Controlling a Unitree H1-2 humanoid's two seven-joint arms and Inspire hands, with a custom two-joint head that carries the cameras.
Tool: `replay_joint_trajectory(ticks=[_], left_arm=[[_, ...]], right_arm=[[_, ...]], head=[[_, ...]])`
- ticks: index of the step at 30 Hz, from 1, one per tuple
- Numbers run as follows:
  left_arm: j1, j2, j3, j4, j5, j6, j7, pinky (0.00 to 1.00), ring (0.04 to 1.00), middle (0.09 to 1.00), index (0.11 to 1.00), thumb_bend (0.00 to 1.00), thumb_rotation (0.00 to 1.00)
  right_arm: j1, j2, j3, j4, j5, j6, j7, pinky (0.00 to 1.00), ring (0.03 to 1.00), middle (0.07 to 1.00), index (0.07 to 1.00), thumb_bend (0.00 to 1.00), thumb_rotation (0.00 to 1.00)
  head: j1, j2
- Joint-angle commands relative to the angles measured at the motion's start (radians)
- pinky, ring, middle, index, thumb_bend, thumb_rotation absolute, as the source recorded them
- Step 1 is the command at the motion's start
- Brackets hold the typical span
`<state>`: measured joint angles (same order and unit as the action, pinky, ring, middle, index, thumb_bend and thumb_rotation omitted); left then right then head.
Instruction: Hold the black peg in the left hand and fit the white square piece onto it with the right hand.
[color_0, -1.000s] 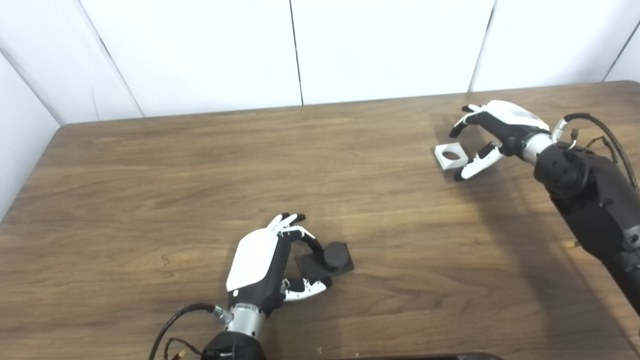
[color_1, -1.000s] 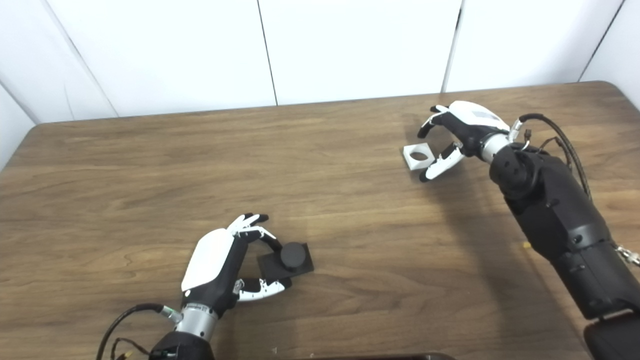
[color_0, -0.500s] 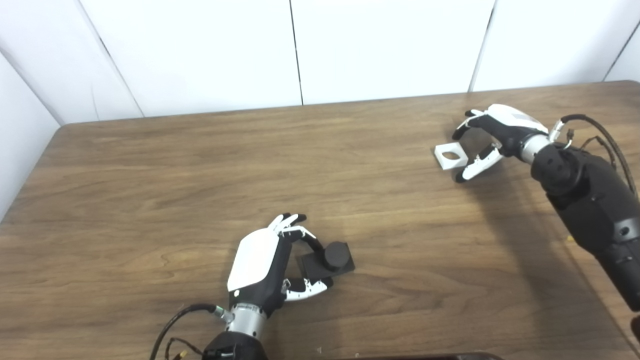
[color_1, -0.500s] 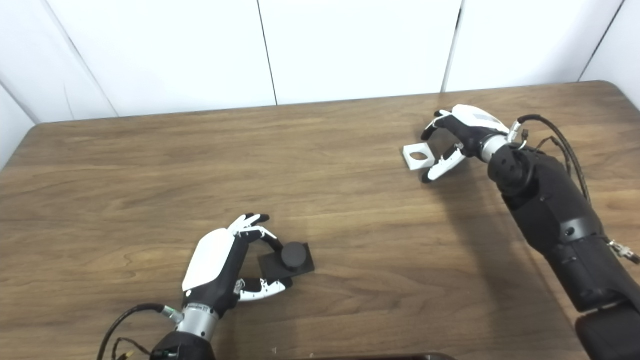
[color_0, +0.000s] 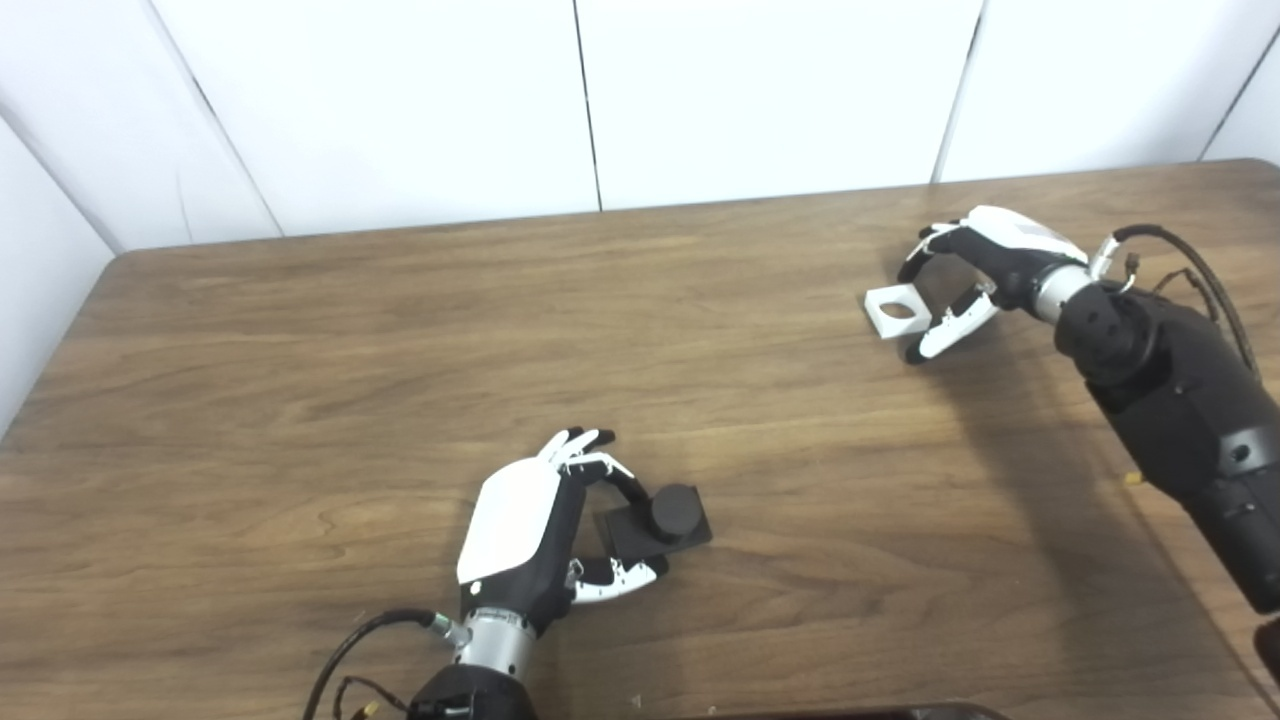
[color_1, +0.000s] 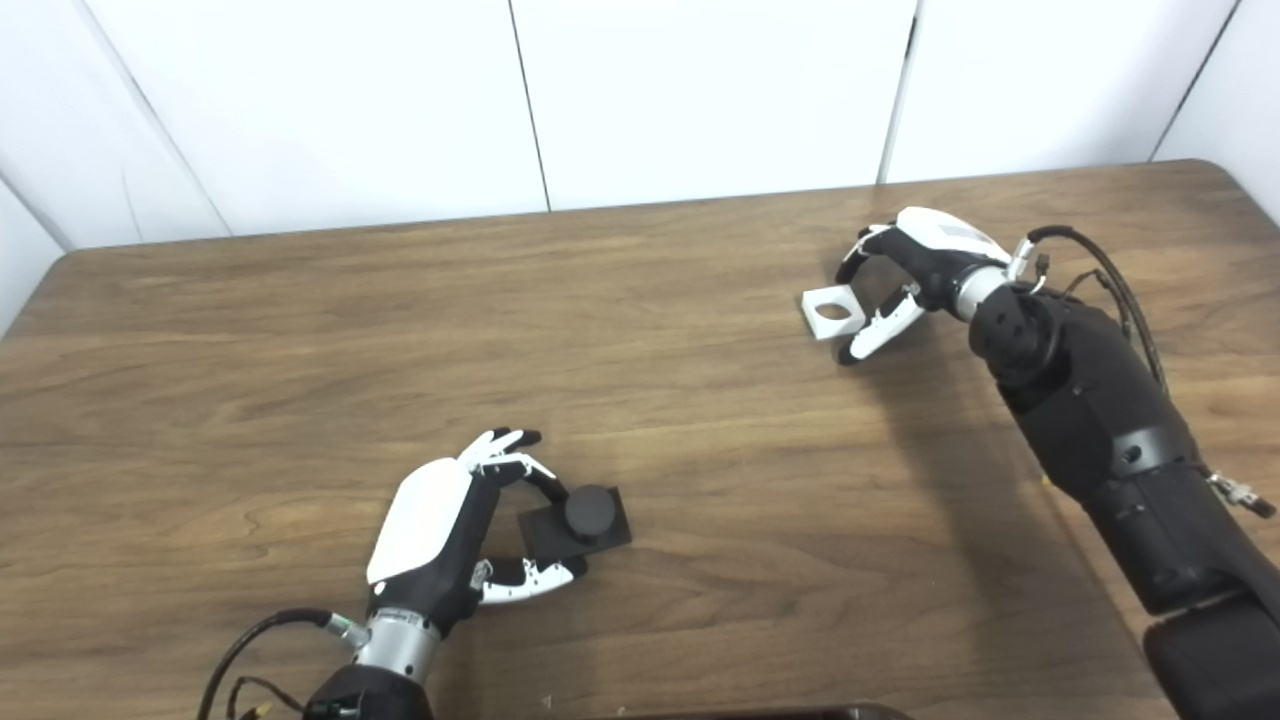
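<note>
Left hand (color_0: 530, 540) cupped around black peg (color_0: 660, 517), right hand (color_0: 975, 270) spread beside white square piece (color_0: 897, 310)

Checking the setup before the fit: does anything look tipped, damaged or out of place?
Nothing stands out. The black peg stands upright by the left hand; the white square piece lies undamaged at the right hand.

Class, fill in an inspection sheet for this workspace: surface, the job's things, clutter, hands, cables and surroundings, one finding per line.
Surface: brown wooden table.
Job's things: black peg upright on its square base near the front; white square piece, with a round hole, at the far right, apart from the peg.
Clutter: nothing seen.
Hands: left hand curled about the peg's base, grip unclear; right hand open around the white piece.
Cables: black cables at the right wrist, another at the left wrist.
Surroundings: white wall panels behind.
</note>
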<state>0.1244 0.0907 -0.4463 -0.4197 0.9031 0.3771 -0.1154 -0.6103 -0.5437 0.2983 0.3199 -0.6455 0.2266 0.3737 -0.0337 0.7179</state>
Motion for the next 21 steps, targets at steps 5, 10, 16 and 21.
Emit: replay_joint_trajectory(ticks=[5, 10, 16, 21], left_arm=[[0.022, -0.035, -0.023, 0.015, 0.0, -0.001, -0.021, 0.83, 0.937, 0.882, 0.495, 0.5, 0.07], [0.021, -0.038, -0.026, 0.021, 0.007, -0.003, -0.013, 0.82, 0.932, 0.875, 0.494, 0.5, 0.07], [0.018, -0.037, -0.031, 0.024, 0.014, -0.001, -0.01, 0.82, 0.928, 0.872, 0.494, 0.5, 0.07], [0.019, -0.038, -0.035, 0.024, 0.014, 0.007, -0.01, 0.82, 0.931, 0.873, 0.494, 0.5, 0.07]], right_arm=[[-0.065, -0.002, 0.019, -0.017, -0.007, -0.024, 0.005, 1.0, 1.0, 0.938, 0.683, 0.84, 0.22], [-0.077, 0.005, 0.03, -0.003, -0.006, -0.013, 0.02, 1.0, 1.0, 0.94, 0.686, 0.84, 0.21], [-0.1, 0.004, 0.055, 0.015, -0.017, -0.006, 0.056, 0.98, 1.0, 0.943, 0.689, 0.83, 0.22], [-0.115, 0.005, 0.071, 0.025, -0.026, -0.008, 0.07, 0.97, 1.0, 0.937, 0.687, 0.81, 0.21]], head=[[0.002, 0.002], [0.004, 0.002], [0.008, 0.003], [0.007, 0.005]])
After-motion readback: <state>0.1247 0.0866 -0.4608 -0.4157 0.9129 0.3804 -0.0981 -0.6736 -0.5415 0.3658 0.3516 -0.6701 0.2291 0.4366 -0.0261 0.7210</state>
